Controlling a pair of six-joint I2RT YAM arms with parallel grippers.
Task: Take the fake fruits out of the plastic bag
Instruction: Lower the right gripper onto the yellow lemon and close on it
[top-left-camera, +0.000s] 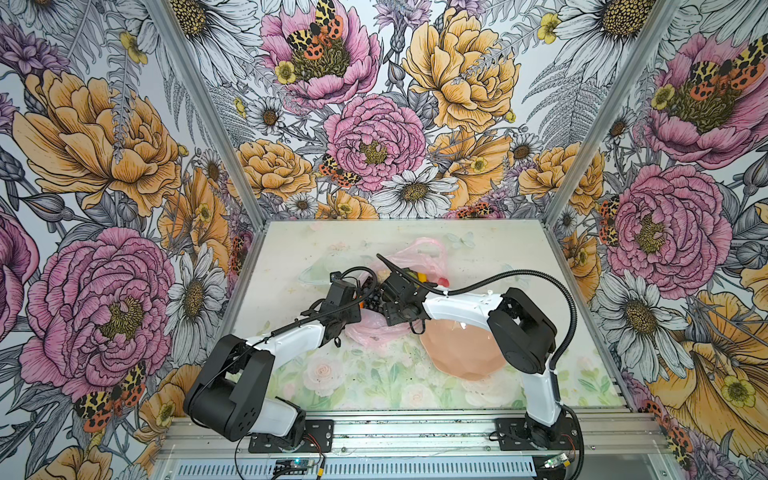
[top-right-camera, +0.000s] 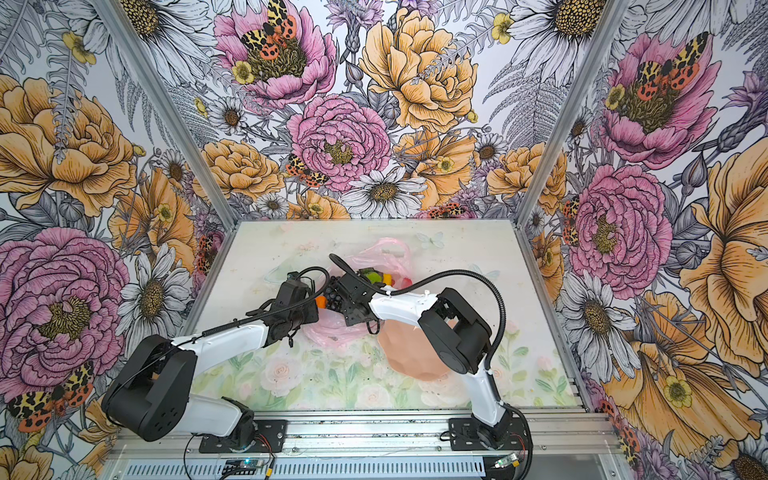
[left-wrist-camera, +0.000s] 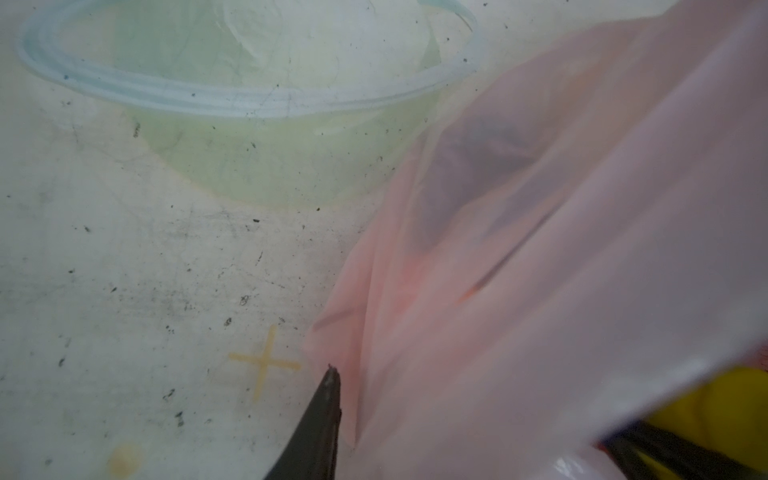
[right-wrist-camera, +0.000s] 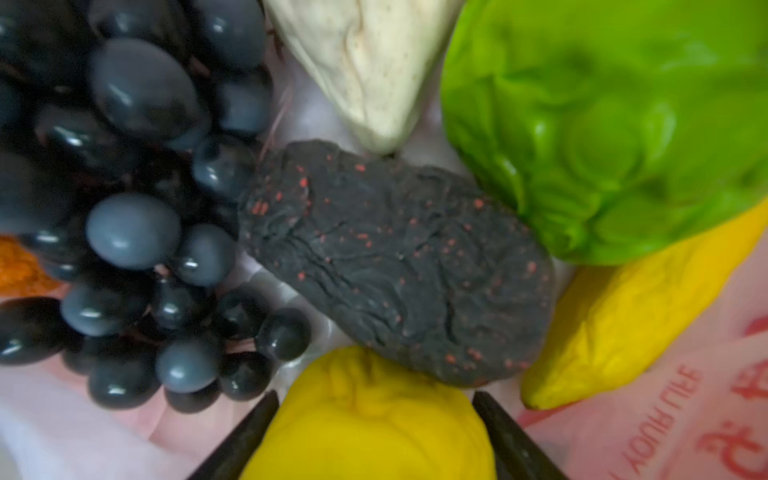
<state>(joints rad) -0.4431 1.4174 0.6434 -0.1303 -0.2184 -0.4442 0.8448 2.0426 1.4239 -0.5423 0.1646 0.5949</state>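
1. Closest of all in the right wrist view, the lemon (right-wrist-camera: 374, 432) sits between the two dark fingers (right-wrist-camera: 243, 436) of the right gripper (right-wrist-camera: 374, 399). The jaws stand wide, right against its sides, but a firm pinch cannot be told.
2. Just past it lie the dark avocado (right-wrist-camera: 399, 266), grape bunch (right-wrist-camera: 124, 199), cream pear (right-wrist-camera: 370, 62), bumpy green fruit (right-wrist-camera: 602, 124) and banana (right-wrist-camera: 623, 324), all inside the plastic bag (right-wrist-camera: 665, 424).
3. At the bag's left edge is the left gripper (top-left-camera: 362, 291). One finger (left-wrist-camera: 320, 424) shows against the pink film and the other is hidden, so its grip cannot be told.
4. In both top views the bag lies mid-table, beyond the peach dish (top-left-camera: 461, 357).
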